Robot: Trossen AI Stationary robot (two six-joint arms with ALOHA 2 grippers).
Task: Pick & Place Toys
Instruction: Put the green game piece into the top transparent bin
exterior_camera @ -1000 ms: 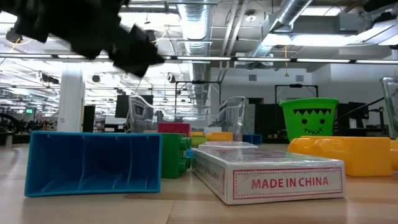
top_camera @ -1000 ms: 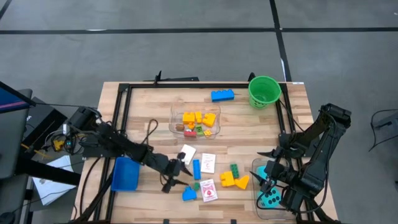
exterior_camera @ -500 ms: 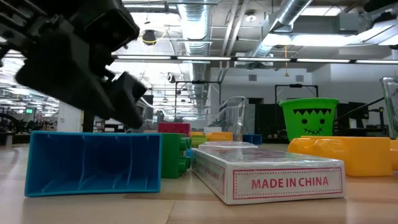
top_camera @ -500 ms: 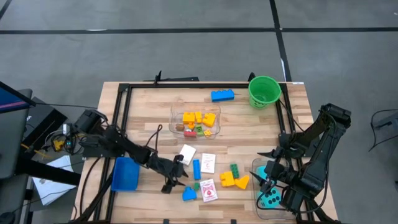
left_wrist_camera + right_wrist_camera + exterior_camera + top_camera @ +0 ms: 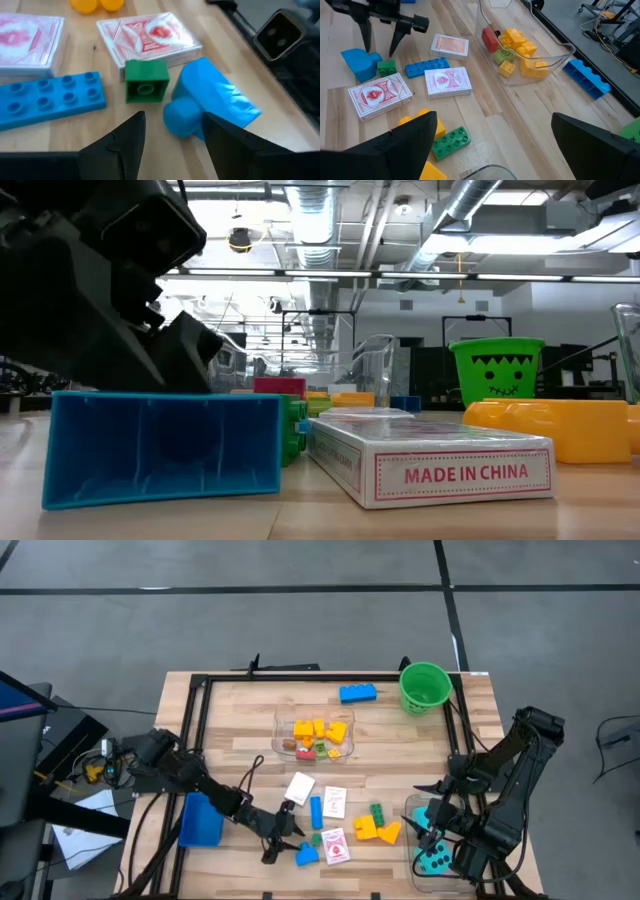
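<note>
My left gripper is open, low over the table, with its fingers on either side of a blue piece at the near centre; that piece also shows in the low view. Beside the piece lie a small green brick, a long blue brick and red-and-white card packs. Yellow bricks and a green brick lie to the right. My right gripper is open and waits above a clear tub holding teal dice. My left gripper comes slanting down from the table's left at the blue piece's rounded end. One finger lies against the piece's side; whether the other finger touches it I cannot tell. The piece lies on the table.
A clear tub with yellow, red and green bricks stands at the table's middle. A blue brick and a green bucket stand at the far side. A blue tray lies at the near left, under my left arm.
My left gripper has gone toward the table's near edge and down, closing in on the blue piece. In the low view the blue piece has tipped slightly and shifted on the table.
</note>
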